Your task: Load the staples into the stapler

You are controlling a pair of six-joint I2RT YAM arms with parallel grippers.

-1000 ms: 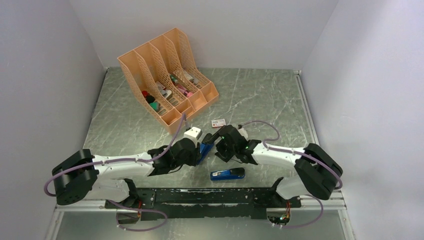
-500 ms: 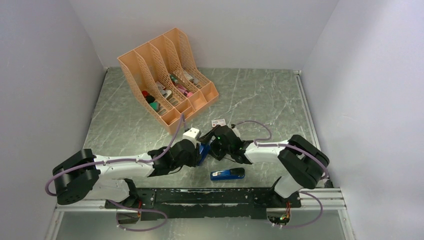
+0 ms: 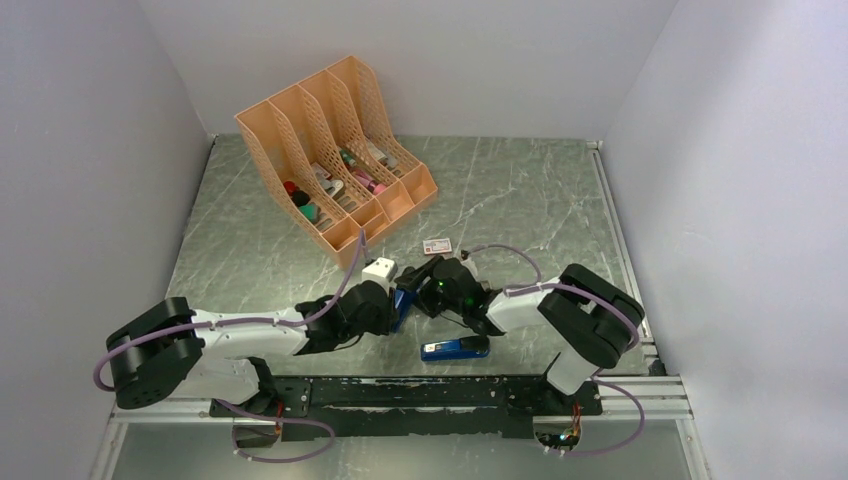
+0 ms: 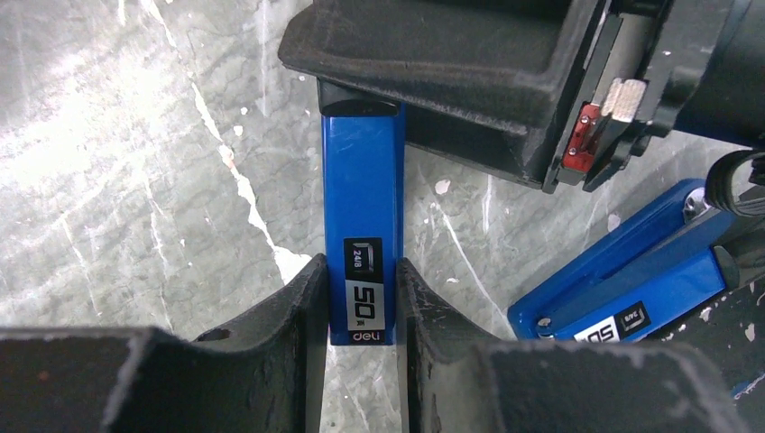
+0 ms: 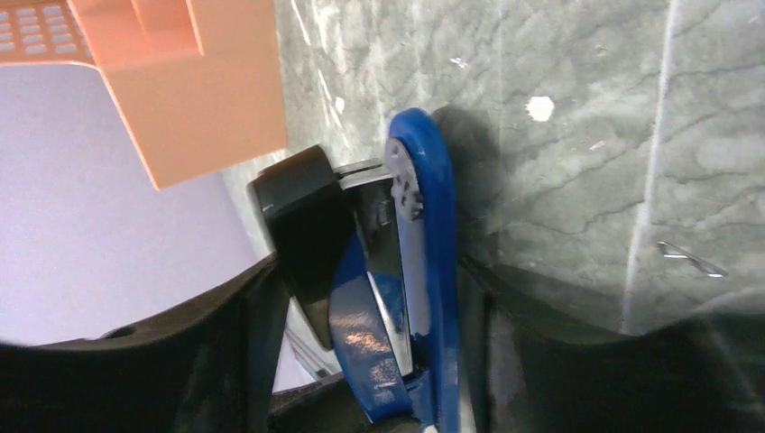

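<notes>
On the grey marbled table [image 3: 520,190], the orange file rack [image 3: 330,140] stood at 11 o'clock, close beside the work. The two arms met near the table's front middle, the left reaching in from 8 o'clock and the right from 4 o'clock.

Between them was the blue stapler [image 4: 363,180]. In the left wrist view its long axis ran from 6 to 12 o'clock, straight away from the left gripper [image 4: 361,271]. That gripper was clenched on the stapler's near end, one finger against each side.

The far end lay under the right arm's wrist. There the right gripper [image 5: 370,271] straddled the stapler's head, with a finger at 9 o'clock by the black part and one at 3 o'clock by the blue base. Whether those fingers pinched the head or only stood beside it could not be told. Silvery metal showed between base and black part.

A second stapler [image 3: 455,348] lay flat at 5 o'clock of the grippers, untouched. A small white-and-red box [image 3: 436,245] sat at 12 o'clock, just beyond them.

The staples could not be made out in any view. Loading probably turned on the right arm, the nearer one to the box, opening the head first.
</notes>
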